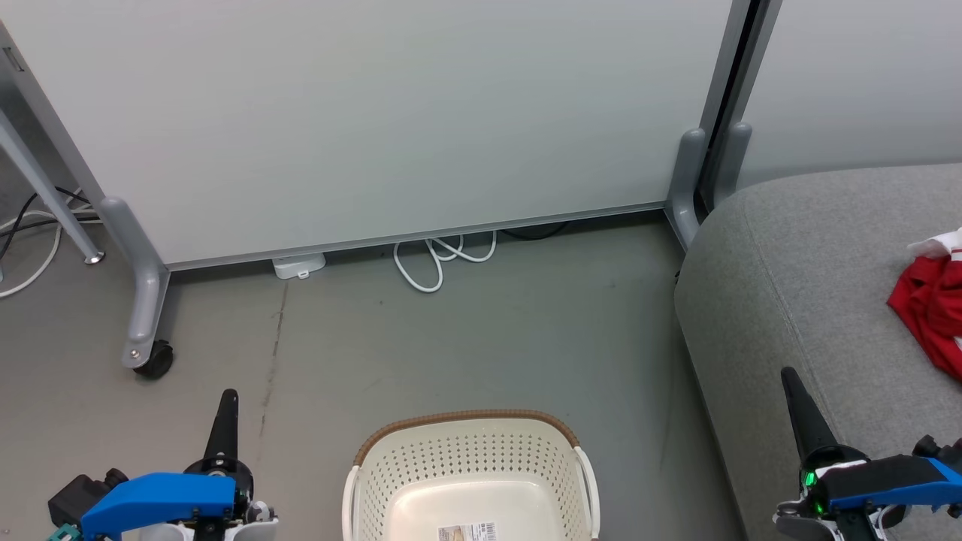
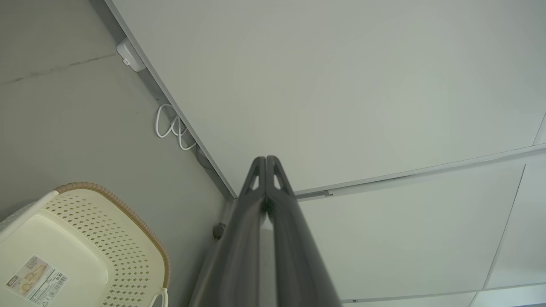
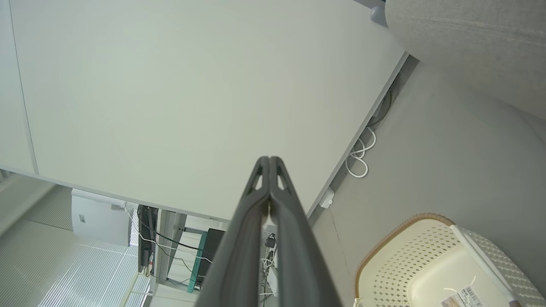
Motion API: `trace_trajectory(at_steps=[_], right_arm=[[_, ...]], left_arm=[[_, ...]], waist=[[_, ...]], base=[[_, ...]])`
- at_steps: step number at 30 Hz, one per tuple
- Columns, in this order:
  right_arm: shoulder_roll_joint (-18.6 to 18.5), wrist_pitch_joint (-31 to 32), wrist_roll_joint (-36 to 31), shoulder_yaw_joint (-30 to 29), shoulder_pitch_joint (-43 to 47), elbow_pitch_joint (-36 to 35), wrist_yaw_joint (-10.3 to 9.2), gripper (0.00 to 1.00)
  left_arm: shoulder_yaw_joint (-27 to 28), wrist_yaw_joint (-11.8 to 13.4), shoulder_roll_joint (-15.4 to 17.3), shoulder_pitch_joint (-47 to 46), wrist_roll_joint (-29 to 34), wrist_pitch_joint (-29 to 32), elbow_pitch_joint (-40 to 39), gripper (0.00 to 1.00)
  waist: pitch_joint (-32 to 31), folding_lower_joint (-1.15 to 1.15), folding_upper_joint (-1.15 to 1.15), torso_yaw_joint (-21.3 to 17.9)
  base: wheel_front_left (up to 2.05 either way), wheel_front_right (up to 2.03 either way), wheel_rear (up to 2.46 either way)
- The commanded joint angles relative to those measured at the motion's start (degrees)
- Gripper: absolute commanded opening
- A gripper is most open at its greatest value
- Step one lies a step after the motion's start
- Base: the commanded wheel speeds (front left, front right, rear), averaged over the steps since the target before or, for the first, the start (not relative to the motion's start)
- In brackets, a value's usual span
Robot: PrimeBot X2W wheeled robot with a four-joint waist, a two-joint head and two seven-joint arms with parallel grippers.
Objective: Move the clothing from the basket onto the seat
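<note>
While the left gripper (image 1: 226, 409) and right gripper (image 1: 795, 391) flank the basket (image 1: 466, 415), closed on nothing, the clothing (image 1: 932, 308) lies on the seat (image 1: 789, 263), nearer the right.

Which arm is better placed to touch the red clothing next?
Right. The right end effector is by the seat near the clothing; the left end effector sits to the left of the basket.

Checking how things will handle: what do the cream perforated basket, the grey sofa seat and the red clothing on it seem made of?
Cream-white perforated basket: apparently rigid moulded plastic, smooth, slightly glossy, with regular holes; its brown rim looks woven, perhaps moulded. Light-grey sofa seat: matte upholstery fabric, fine weave and a seam showing. Red clothing: soft thin cloth, crumpled in folds; fibre unclear.
</note>
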Motion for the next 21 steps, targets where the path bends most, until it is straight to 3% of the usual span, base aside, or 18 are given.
trace_trajectory(at_steps=[1,21], right_arm=[[-0.5,0.3,1.8,-0.2,-1.2,-0.1,0.04,0.0],[-0.5,1.2,11.6,-0.5,-2.4,0.5,0.04,0.0]], left_arm=[[0.4,-0.1,0.1,-1.2,-1.3,0.5,-0.8,0.0],[2.3,-0.1,-0.4,-2.3,-9.4,2.9,-2.3,0.0]], waist=[[0.0,0.0,0.0,0.0],[0.4,0.0,0.0,-0.4]], base=[[0.0,0.0,0.0],[0.0,0.0,0.0]])
